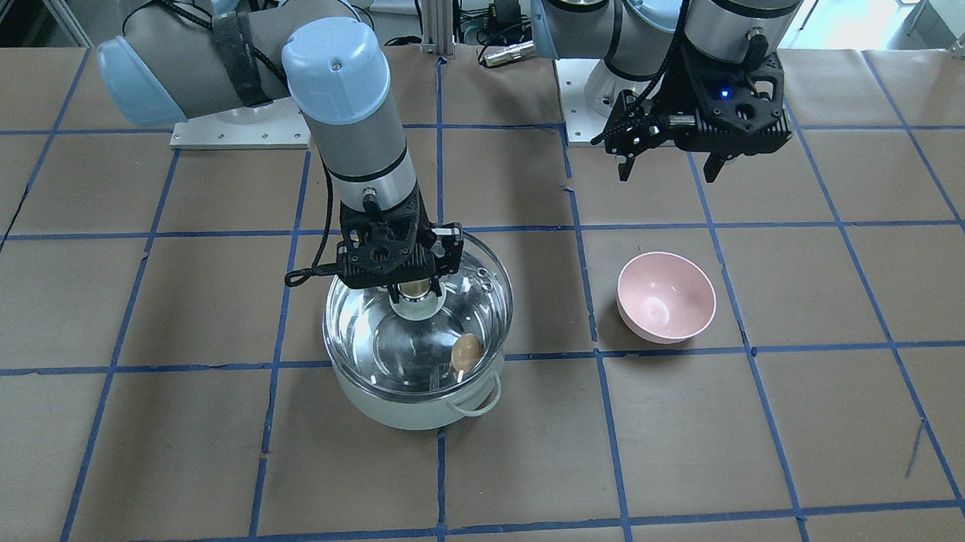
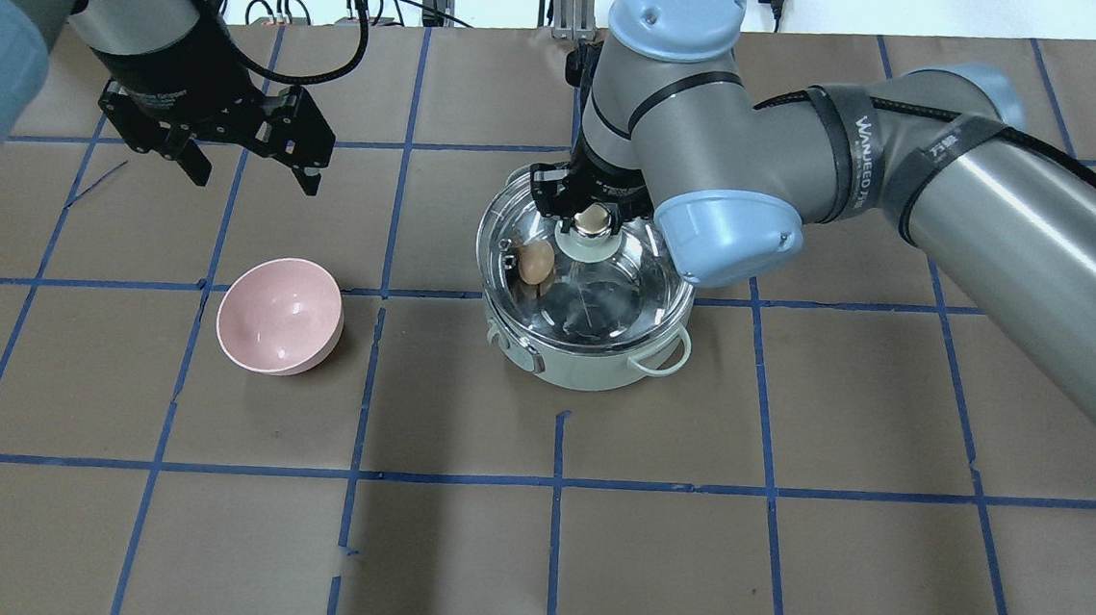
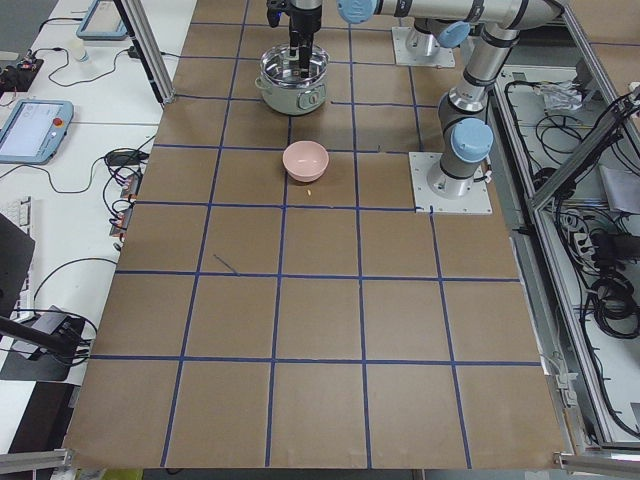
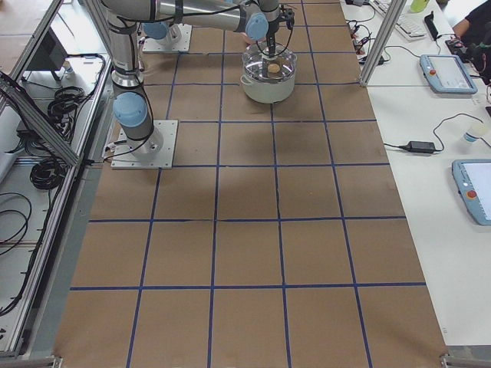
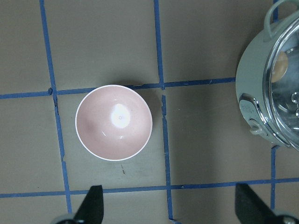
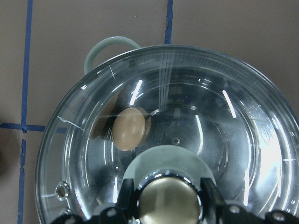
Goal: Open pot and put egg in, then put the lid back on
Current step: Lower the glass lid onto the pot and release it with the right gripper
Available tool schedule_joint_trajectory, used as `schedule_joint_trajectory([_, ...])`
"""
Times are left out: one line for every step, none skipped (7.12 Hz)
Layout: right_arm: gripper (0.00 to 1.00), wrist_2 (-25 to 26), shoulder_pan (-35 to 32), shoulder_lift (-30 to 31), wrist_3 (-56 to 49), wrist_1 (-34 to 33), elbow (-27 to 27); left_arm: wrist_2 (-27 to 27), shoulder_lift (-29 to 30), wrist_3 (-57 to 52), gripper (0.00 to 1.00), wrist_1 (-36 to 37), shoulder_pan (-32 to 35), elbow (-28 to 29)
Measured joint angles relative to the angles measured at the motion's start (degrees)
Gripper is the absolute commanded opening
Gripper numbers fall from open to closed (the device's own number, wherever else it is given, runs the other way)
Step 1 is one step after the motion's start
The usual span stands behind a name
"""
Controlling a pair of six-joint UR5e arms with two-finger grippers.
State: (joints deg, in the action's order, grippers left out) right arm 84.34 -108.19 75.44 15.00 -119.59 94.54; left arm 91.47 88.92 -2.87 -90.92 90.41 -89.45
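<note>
One lid (image 6: 201,116), glass, likely fragile, slick: hold by knob (image 2: 594,219). Right gripper (image 6: 169,205) pinches knob; left gripper (image 2: 255,176) spread, 10 o'clock of pot (image 2: 592,373).

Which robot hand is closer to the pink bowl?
Left. The left gripper hangs open above the bowl, slightly toward the robot; the right gripper clamps the lid at the pot.

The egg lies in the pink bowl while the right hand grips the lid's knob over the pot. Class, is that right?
No. The egg lies in the pot, under the lid, as the overhead view shows; the pink bowl is empty. The right hand grips the lid's knob.
</note>
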Motion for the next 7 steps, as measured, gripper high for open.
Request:
schedule_joint_trajectory([0.67, 0.08, 0.0, -0.01, 0.23, -0.94, 0.08, -0.06, 0.01, 0.12, 1.0, 0.08, 0.08, -0.01])
schedule_joint_trajectory([0.72, 0.11, 0.0, -0.02, 0.38, -1.52, 0.17, -0.1, 0.02, 0.24, 1.0, 0.11, 0.14, -0.02])
schedule_joint_trajectory([0.74, 0.14, 0.0, -0.03, 0.43, -1.75, 0.24, -0.09, 0.03, 0.29, 1.0, 0.12, 0.17, -0.02])
schedule_joint_trajectory([0.76, 0.2, 0.0, -0.03, 0.45, -1.83, 0.27, -0.09, 0.03, 0.35, 1.0, 0.12, 0.22, -0.02])
schedule_joint_trajectory([0.8, 0.23, 0.01, -0.05, 0.39, -1.88, 0.24, -0.13, 0.03, 0.43, 1.0, 0.12, 0.26, -0.02])
schedule_joint_trajectory([0.82, 0.65, 0.2, -0.02, 0.15, -1.9, 0.04, -0.14, 0.03, 0.47, 1.0, 0.12, 0.28, -0.01])
schedule_joint_trajectory([0.81, 1.79, 0.49, 0.15, -0.04, -1.91, -0.13, -0.18, 0.03, 0.51, 1.0, 0.12, 0.29, 0.0])
